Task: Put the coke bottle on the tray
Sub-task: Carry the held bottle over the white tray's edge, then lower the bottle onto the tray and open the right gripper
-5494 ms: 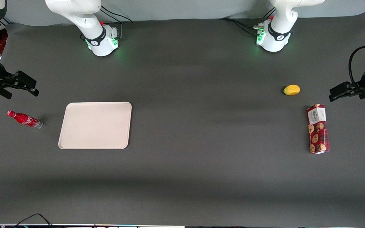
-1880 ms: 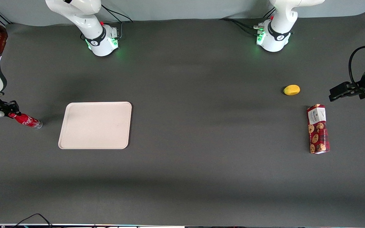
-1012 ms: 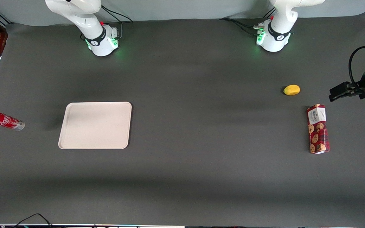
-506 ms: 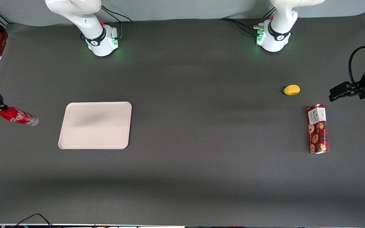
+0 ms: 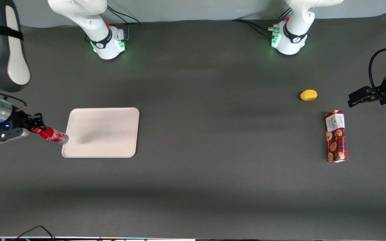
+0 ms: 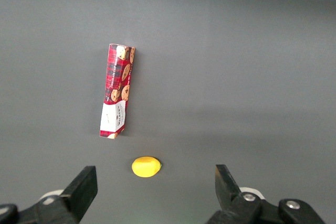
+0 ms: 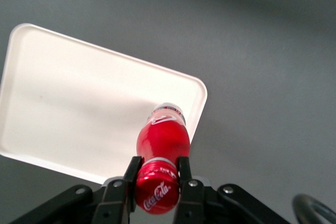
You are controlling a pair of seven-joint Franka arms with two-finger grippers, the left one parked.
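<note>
Holding the coke bottle (image 5: 50,134) by its capped neck: gripper (image 5: 35,127) has both fingers (image 7: 184,174) clamped against the red cap end, one on each side, as I see in the right wrist view. Bottle sticks out from the fingertips with its clear base pointing away from the gripper toward the tray (image 5: 112,113). From the front camera I see the bottle lifted clear of the table, tilted, its base just over the tray's edge at the working arm's end; the rest of the body and the gripper hang outside the tray. Wrist camera agrees: bottle (image 7: 163,138) overlaps a rounded corner of the tray (image 7: 63,93), base end above the rim area, and I can't tell whether it touches. Tray sits flat on the dark table (image 5: 213,187), beige, with a faint shadow on its surface. Writing: white "Coca-Cola" script reads cleanly on the cap in the wrist view; script logo also shows along the red body from the front, only partly legible. Toward the parked arm's end of the table I have a red cookie box (image 5: 336,136) with cookie pictures and a white label panel whose text I can't read, plus a small yellow fruit-like object (image 5: 308,95) near it, farther from the front camera than the box.
</note>
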